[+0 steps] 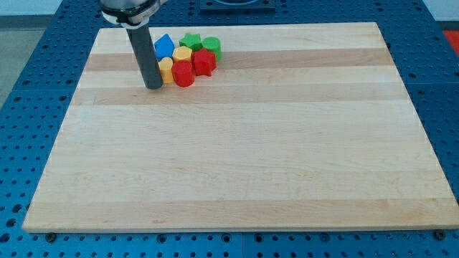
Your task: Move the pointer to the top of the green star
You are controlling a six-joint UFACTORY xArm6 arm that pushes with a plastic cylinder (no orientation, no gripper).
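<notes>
The green star point(190, 40) lies near the view's top, at the upper edge of a tight cluster of blocks. Around it are a blue block point(164, 46), a green round block point(211, 47), a yellow hexagon point(181, 54), a red star point(204, 62), a red round block point(183, 73) and a yellow block point(166, 69). My tip point(153, 87) rests on the board at the cluster's lower left, right next to the yellow block and well below and left of the green star. The rod hides part of the yellow block.
The wooden board point(244, 158) sits on a blue perforated table point(29, 86). The arm's body point(128, 11) enters from the view's top, above the cluster's left side.
</notes>
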